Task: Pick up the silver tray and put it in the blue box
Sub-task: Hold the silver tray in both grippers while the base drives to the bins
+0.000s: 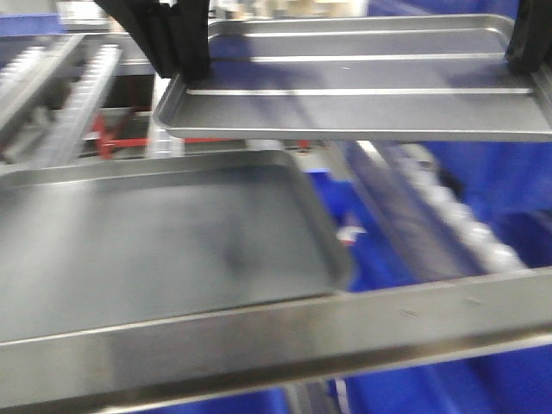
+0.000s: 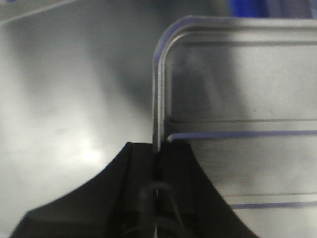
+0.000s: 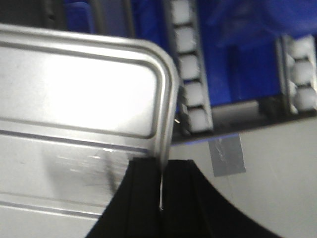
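1. Steel crossbar (image 1: 362, 332) is spanning the front view's 6 o'clock edge, a dull grey tray (image 1: 155, 241) lying behind.
2. Silver tray (image 1: 362, 78) is hanging at 12 o'clock; two trays total.
3. Left gripper (image 2: 158, 153) and right gripper (image 3: 162, 171) are pinching its short rims.
4. Only the right wrist view is showing grey tape (image 3: 228, 156).

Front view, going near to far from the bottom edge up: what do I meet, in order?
Metal rail → dull grey tray → silver tray, clamped at its ends by the left gripper and the right gripper.
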